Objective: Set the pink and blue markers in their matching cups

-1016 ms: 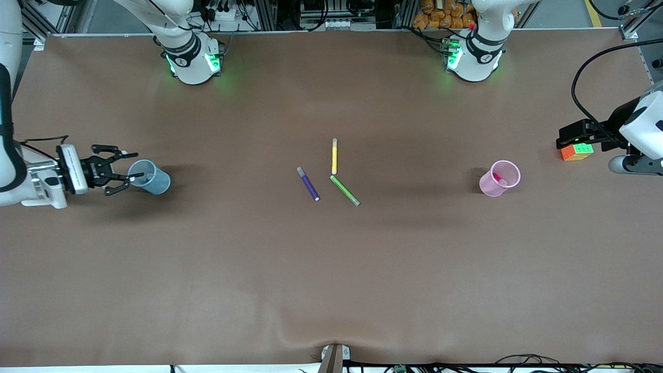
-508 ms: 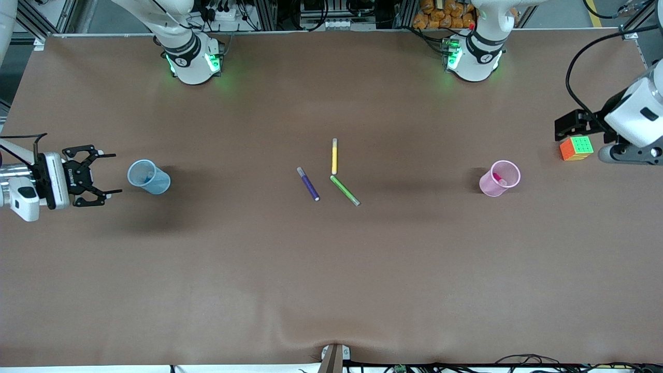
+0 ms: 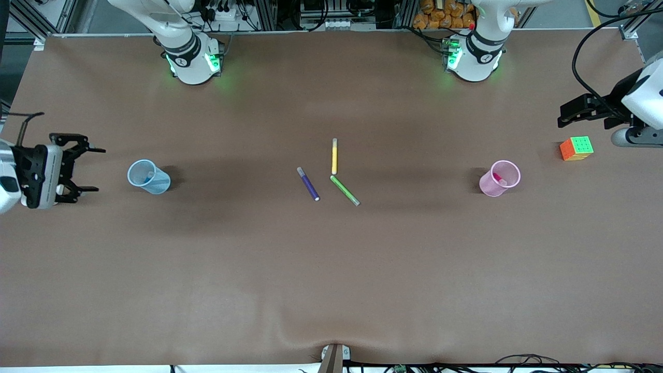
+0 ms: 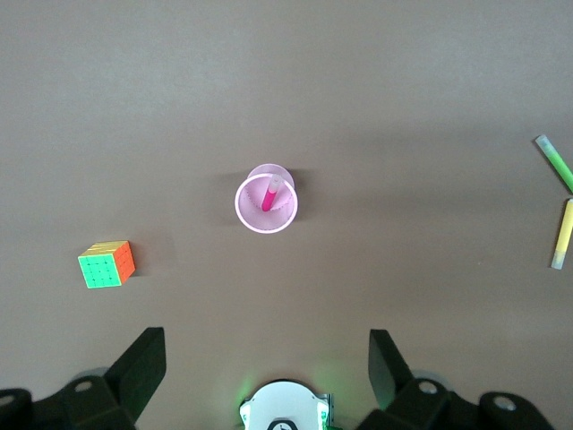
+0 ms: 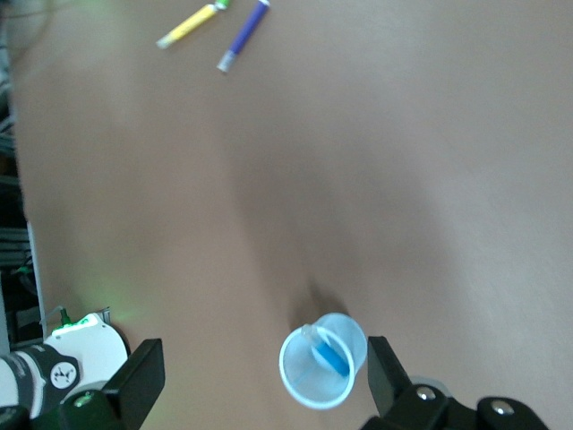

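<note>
The light blue cup (image 3: 148, 176) stands toward the right arm's end of the table with the blue marker (image 3: 150, 175) inside it. It also shows in the right wrist view (image 5: 322, 360), with the marker (image 5: 329, 355) leaning in it. My right gripper (image 3: 98, 170) is open and empty, in the air beside the cup toward the table's end. The pink cup (image 3: 499, 178) holds the pink marker (image 3: 500, 180); the left wrist view shows both the cup (image 4: 266, 212) and the marker (image 4: 268, 193). My left gripper (image 3: 564, 115) is open and empty, up over the table's end near the cube.
A purple pen (image 3: 308, 184), a yellow pen (image 3: 334, 156) and a green pen (image 3: 345, 190) lie at the table's middle. A coloured puzzle cube (image 3: 576, 148) sits toward the left arm's end, also in the left wrist view (image 4: 106, 264).
My right gripper has drawn back from the blue cup toward the table's end, leaving the blue marker in it. My left gripper has shifted away from the cube toward the bases.
</note>
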Robot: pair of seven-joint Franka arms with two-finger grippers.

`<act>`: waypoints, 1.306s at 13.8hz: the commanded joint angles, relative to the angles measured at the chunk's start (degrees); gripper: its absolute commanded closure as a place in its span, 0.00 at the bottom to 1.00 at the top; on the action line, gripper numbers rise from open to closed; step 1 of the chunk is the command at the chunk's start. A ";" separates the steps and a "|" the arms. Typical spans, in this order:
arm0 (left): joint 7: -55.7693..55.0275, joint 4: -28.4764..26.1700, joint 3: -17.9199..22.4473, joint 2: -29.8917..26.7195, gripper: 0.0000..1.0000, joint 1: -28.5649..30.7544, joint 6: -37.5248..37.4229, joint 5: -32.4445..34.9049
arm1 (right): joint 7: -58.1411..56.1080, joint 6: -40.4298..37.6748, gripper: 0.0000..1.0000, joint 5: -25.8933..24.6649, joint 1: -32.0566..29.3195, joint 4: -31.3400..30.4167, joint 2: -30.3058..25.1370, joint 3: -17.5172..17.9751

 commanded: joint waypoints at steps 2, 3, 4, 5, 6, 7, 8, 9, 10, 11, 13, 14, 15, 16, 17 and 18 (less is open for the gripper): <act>-0.10 -2.93 1.39 -2.30 0.00 -1.47 2.97 -0.72 | 13.85 1.04 0.00 -5.00 2.97 -1.24 -4.85 -0.07; -0.10 -3.02 1.48 -2.30 0.00 -1.47 3.50 -0.72 | 18.16 1.04 0.00 -5.71 3.32 -1.41 -6.08 -0.07; -0.19 -3.02 2.61 -2.30 0.00 -1.82 3.68 -0.98 | 22.73 0.95 0.00 -6.68 4.45 -1.85 -7.05 -0.24; -0.19 -3.02 4.88 -2.39 0.00 -3.56 3.69 -1.16 | 27.82 1.04 0.00 -8.08 4.99 -2.64 -8.62 -0.16; -0.19 -2.93 6.99 -2.65 0.00 -5.32 3.69 -1.60 | 32.40 0.95 0.00 -8.70 5.08 -3.52 -9.86 -0.07; -0.10 -2.85 7.62 -2.74 0.00 -5.60 3.69 -2.47 | 36.71 0.95 0.00 -8.88 4.99 -4.31 -10.74 -0.16; -0.19 -2.50 7.72 -2.57 0.00 -5.60 3.69 -2.91 | 40.84 0.78 0.00 -9.32 4.82 -4.66 -11.36 -0.16; -0.19 -2.41 7.72 -2.48 0.00 -5.69 3.86 -2.57 | 45.40 0.60 0.00 -10.10 4.73 -5.01 -12.15 -0.07; -0.28 -2.41 7.81 -2.56 0.00 -5.69 4.12 -2.48 | 50.32 0.69 0.00 -10.72 4.73 -5.54 -12.94 -0.07; -0.28 -2.41 7.81 -2.65 0.00 -5.69 5.00 -2.13 | 55.33 0.60 0.00 -11.68 4.82 -5.89 -13.90 0.10; -0.28 -2.41 7.46 -2.65 0.00 -5.34 5.36 -1.78 | 63.26 -0.19 0.00 -12.05 4.64 -5.99 -14.96 0.19; -0.28 -2.41 7.11 -2.57 0.00 -5.16 5.44 -0.56 | 65.03 -0.28 0.00 -12.13 4.55 -5.99 -15.40 0.19; -0.28 -2.32 6.23 -2.48 0.00 -4.99 5.44 -0.02 | 67.23 -0.19 0.00 -12.31 4.55 -5.90 -15.93 0.19; -0.28 -2.23 6.14 -2.48 0.00 -4.99 5.44 -0.11 | 70.81 -0.19 0.00 -12.40 4.55 -5.81 -16.28 0.28; -0.28 -2.23 6.14 -2.48 0.00 -4.99 5.36 -0.11 | 74.42 -0.28 0.00 -13.44 4.55 -5.90 -16.98 0.98; -0.10 -2.06 6.14 -2.22 0.00 -4.99 5.36 -0.11 | 77.41 -0.37 0.00 -15.19 4.29 -5.90 -17.86 3.33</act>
